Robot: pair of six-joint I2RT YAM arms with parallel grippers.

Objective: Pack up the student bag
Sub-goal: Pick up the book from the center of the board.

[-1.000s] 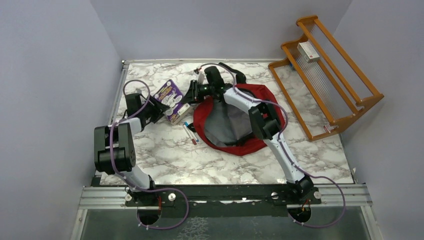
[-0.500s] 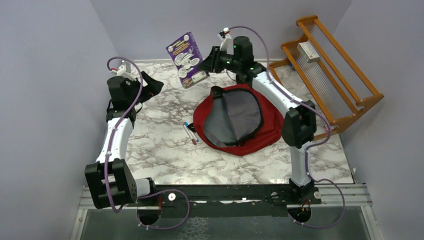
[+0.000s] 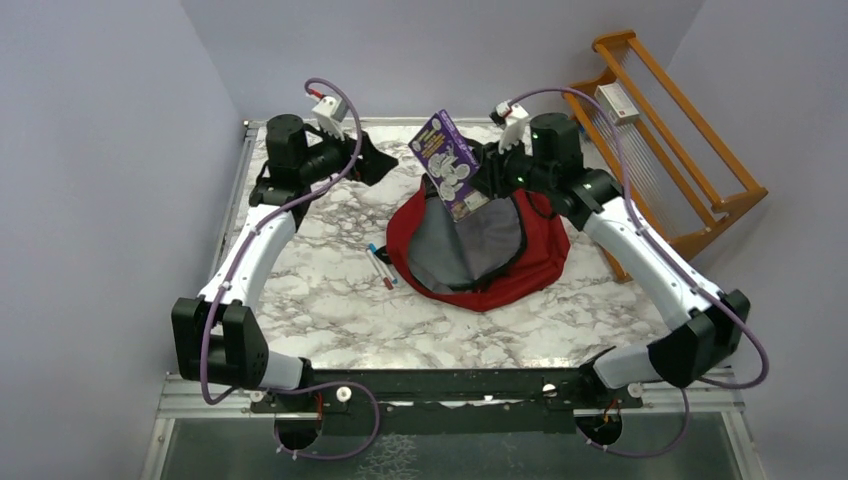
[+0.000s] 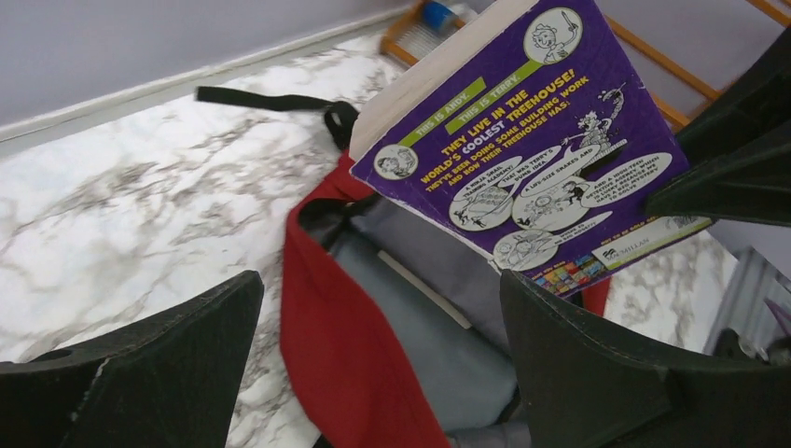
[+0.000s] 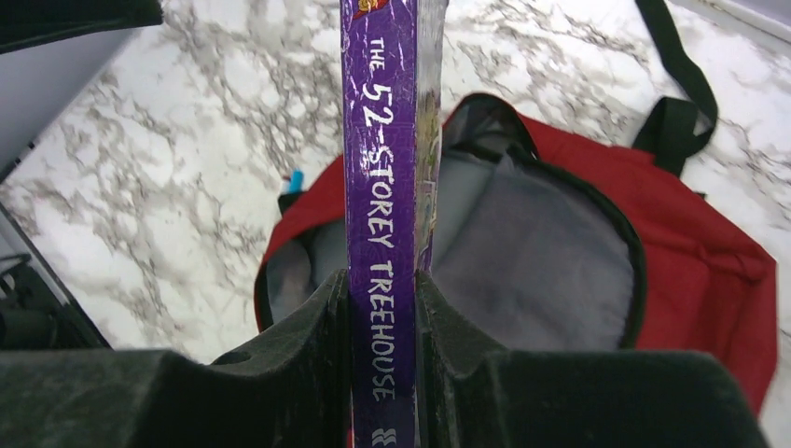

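The student bag (image 3: 520,262), a red backpack with grey lining, lies open in the middle of the table. My right gripper (image 3: 484,172) is shut on a purple paperback book (image 3: 447,163) and holds it tilted above the bag's mouth. In the right wrist view the fingers (image 5: 308,345) squeeze the book's spine (image 5: 381,187) over the grey lining (image 5: 532,261). My left gripper (image 3: 376,158) hovers open and holding nothing, left of the book, near the table's back edge. Its wrist view looks past its fingers (image 4: 187,345) at the book (image 4: 532,159) and the bag's red rim (image 4: 336,336).
Several pens (image 3: 381,266) lie on the marble just left of the bag. A wooden rack (image 3: 690,190) stands at the back right with a small white box (image 3: 617,102) on it. The bag's black strap (image 5: 679,79) trails toward the back wall.
The right gripper lifted the book off the table left of the bag and carried it over the bag's opening. The left gripper opened wide and swung up toward the back.
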